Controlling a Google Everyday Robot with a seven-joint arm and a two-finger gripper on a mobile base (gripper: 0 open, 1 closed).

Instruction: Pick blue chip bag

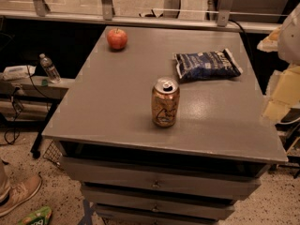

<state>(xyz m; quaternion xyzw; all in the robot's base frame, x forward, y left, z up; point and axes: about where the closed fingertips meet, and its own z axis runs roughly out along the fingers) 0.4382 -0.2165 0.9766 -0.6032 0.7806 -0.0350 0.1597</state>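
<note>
I am looking down on a grey tabletop [117, 102] that fills the middle of the frame, with shallow grey drawers [159, 184] stacked under its front edge. The floor is pale and speckled. A light rail with metal posts [108, 3] runs across the top of the frame behind the table.

The blue chip bag [207, 64] lies flat in the upper right of the tabletop, close to the right edge, and its whole top face shows. A gold-brown soda can [165, 102] stands upright in the centre, lower left of the bag, near it but apart. A red apple [117, 38] sits at the upper left, well apart from both.

At the left edge a water bottle [49, 68] stands on a low shelf, with dark cables [14, 125] hanging below. A tan shoe [18, 193] and a green packet [35, 216] are at the lower left.

The gripper [288, 32] seems to be the pale shape at the upper right edge, beyond the table's side. It is open and empty. Pale yellow shapes [281, 97] sit below it.
</note>
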